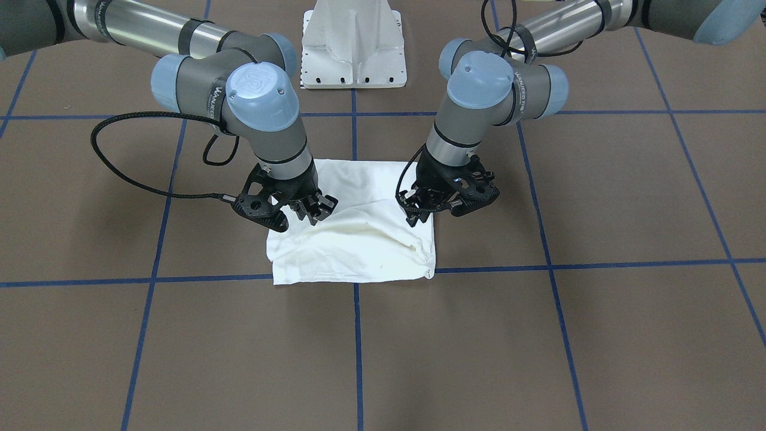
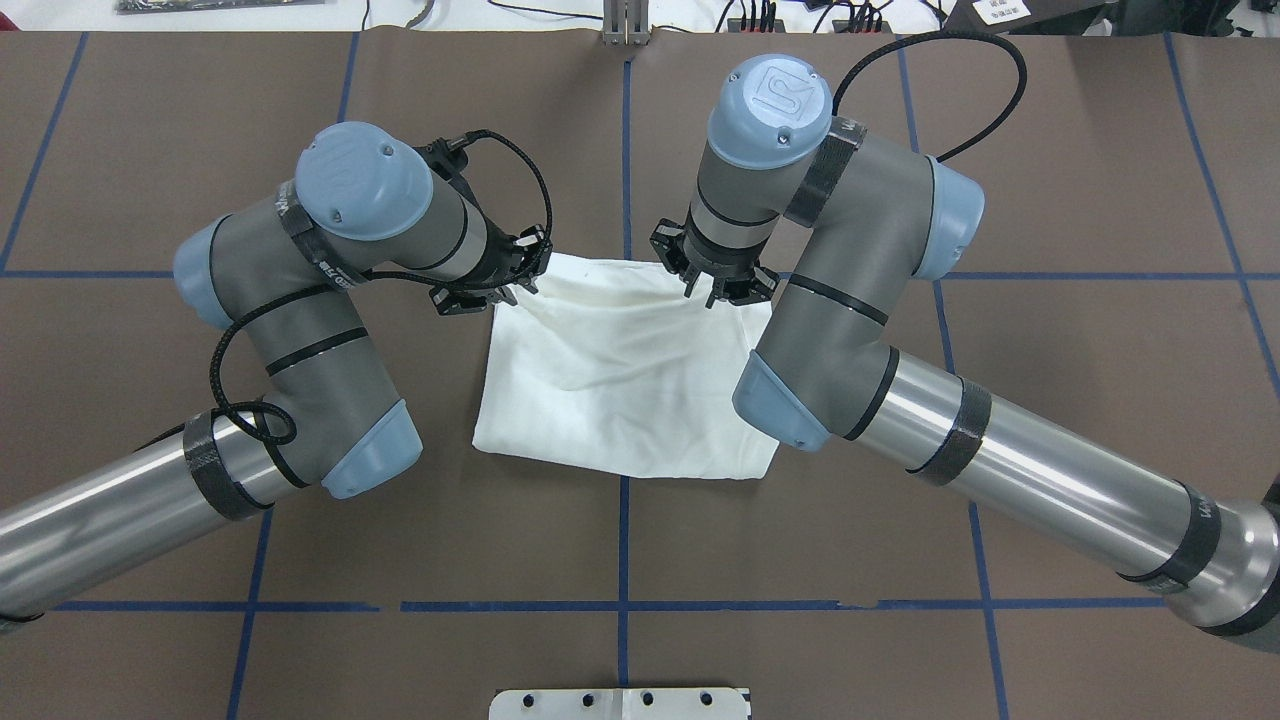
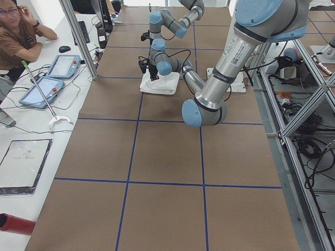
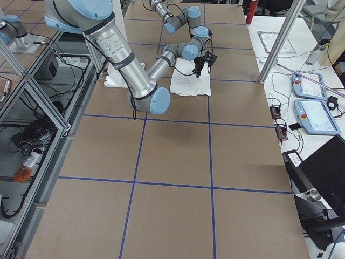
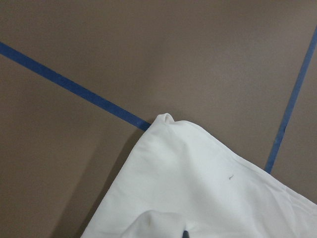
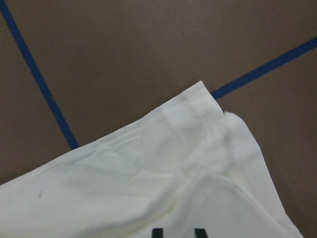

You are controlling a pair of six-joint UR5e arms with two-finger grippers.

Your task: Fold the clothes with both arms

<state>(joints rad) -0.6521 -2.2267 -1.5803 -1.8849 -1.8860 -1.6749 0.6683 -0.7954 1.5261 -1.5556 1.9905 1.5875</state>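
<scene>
Showing lettering (image 1: 216, 94), perhaps "WANJEED", the right arm (image 1: 263, 129) overhangs the shirt (image 1: 359, 251).

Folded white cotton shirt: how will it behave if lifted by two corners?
The folded white cotton shirt will likely sag and drape: its surface shows soft wrinkles and a ridge. Probably light, being thin cloth lying flat. Layers may slip apart, since the stacked edges at one corner look loose.

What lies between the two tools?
The white shirt: in the overhead view its far edge runs from the left tool to the right tool, crossing a blue tape line.
</scene>
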